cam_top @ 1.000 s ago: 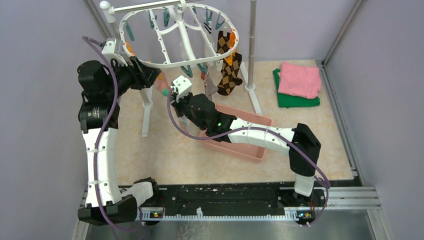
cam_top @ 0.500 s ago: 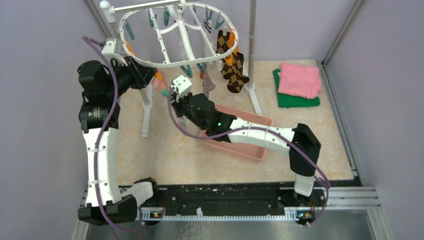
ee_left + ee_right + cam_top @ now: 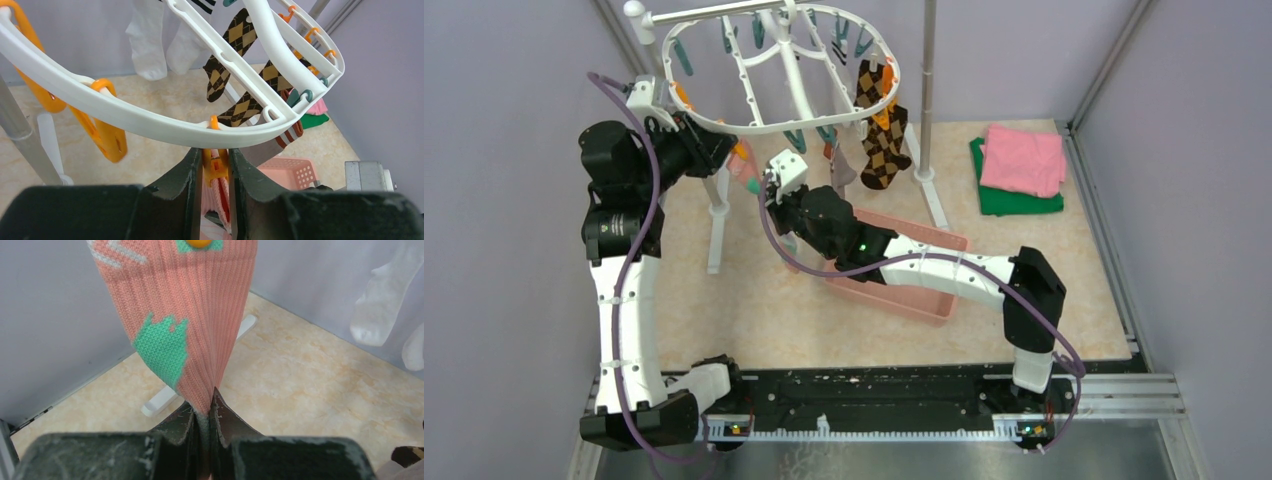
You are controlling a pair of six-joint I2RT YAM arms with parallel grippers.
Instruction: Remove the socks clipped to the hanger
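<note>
Hanger (image 3: 796, 90) top ctr of frame, 2 diamond socks (image 3: 882, 145) on its right rim. L gripper (image 3: 727, 150) at orange clip (image 3: 742, 150), lower-left rim; R gripper (image 3: 769, 198) just below, by pink sock (image 3: 749, 172).

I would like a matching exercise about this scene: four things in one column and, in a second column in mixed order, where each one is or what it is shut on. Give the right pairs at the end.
Column one
1. left gripper
2. right gripper
3. pink basket
4. pink cloth

Column two
A. lies on the green cloth
B. shut on the middle of the pink sock
C. shut on an orange clip below the hanger rim
D. on the table, partly under the right arm

Pairs: 1-C, 2-B, 3-D, 4-A
</note>
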